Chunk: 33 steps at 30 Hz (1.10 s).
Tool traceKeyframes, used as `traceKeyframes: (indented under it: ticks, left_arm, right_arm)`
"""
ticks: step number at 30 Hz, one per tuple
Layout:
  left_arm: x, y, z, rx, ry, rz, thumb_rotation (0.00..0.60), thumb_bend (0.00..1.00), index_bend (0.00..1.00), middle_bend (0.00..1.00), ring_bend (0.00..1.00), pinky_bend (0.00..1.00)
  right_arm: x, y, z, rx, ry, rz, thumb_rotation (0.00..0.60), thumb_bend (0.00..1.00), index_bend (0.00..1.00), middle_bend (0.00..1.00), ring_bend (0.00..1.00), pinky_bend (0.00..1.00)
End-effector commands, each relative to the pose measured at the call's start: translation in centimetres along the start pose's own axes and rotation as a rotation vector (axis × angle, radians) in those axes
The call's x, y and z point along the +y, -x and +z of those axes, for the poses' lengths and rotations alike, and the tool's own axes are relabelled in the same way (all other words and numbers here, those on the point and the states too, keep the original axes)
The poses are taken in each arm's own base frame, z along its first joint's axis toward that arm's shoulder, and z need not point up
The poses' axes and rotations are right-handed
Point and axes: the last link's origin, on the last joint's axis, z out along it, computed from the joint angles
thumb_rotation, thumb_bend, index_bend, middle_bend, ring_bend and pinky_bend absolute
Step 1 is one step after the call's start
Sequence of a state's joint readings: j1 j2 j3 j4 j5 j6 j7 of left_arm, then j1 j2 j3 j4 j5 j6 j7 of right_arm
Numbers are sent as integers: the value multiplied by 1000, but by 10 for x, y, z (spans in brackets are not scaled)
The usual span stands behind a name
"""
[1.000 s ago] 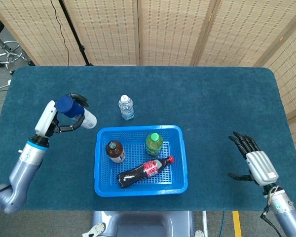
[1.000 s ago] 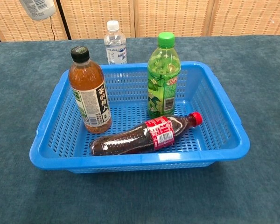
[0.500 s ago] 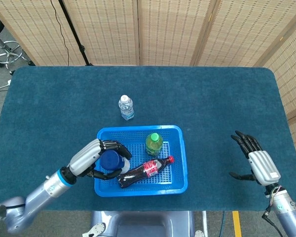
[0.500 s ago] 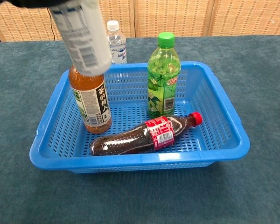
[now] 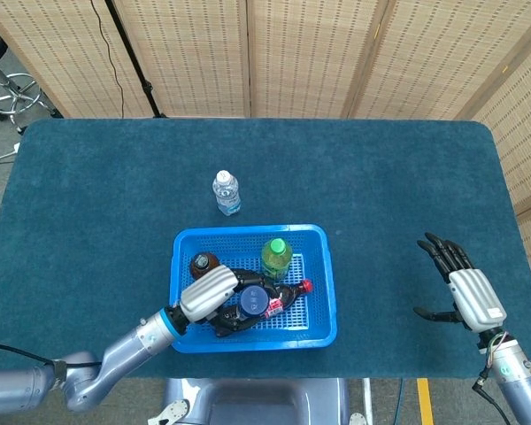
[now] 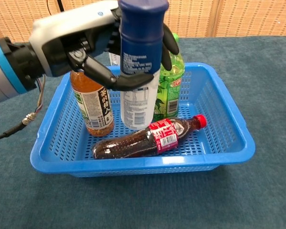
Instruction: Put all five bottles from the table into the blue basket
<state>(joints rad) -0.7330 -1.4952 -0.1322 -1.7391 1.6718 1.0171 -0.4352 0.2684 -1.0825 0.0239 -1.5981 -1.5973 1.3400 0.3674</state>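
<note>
Lowering the white bottle [image 6: 139, 71] into the basket [image 6: 229, 138] is the step in hand: the left hand [image 6: 86, 40] grips it upright by the blue-capped top, fingers wrapped round the upper body, with its base down between the tea bottle [image 6: 91, 102] and the green bottle [image 6: 169, 81], just behind the cola bottle [image 6: 148, 140] lying on its side. Whether the base already touches the basket floor I cannot tell. To do it well, the hand should keep the bottle vertical, settle it onto the mesh in that gap, then loosen the fingers gently and lift straight up, because the neighbours stand just beside it on both sides and a sideways pull could knock either over. Room inside is tight at the middle; the basket's right part, past the cola cap, looks free, and so does the front right corner. One water bottle [image 5: 227, 193] stands on the table [image 5: 407, 168] just beyond the basket's far rim, so it seems the last to fetch, and the hand will have to clear that rim and the standing caps on its way. Well apart near the table's right edge, the right hand [image 5: 465, 292] hovers with fingers spread and holds nothing.
</note>
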Motion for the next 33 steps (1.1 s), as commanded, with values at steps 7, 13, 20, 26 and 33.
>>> traceKeyframes:
  ticks: [7, 13, 20, 26, 33]
  left_arm:
    - [-3, 1, 5, -83, -17, -14, 600, 141, 0, 0, 0, 0]
    - [5, -30, -4, 20, 37, -38, 600, 123, 0, 0, 0, 0]
    - [8, -80, -18, 167, 49, -32, 600, 123, 0, 0, 0, 0]
    - [-15, -150, -30, 357, -59, -43, 600, 122, 0, 0, 0, 0]
    - [-61, -184, -27, 399, -247, -61, 600, 122, 0, 0, 0, 0]
  right_arm:
    - [0, -1, -1, 5, 4, 2, 600, 0, 0, 0, 0, 0]
    - [-1, 1, -1, -2, 0, -3, 600, 0, 0, 0, 0, 0]
    - [-3, 3, -1, -6, -2, -8, 600, 0, 0, 0, 0, 0]
    - [-2, 6, 0, -16, 1, -15, 600, 0, 0, 0, 0, 0]
    - [-1, 9, 3, -27, 8, -24, 600, 0, 0, 0, 0, 0]
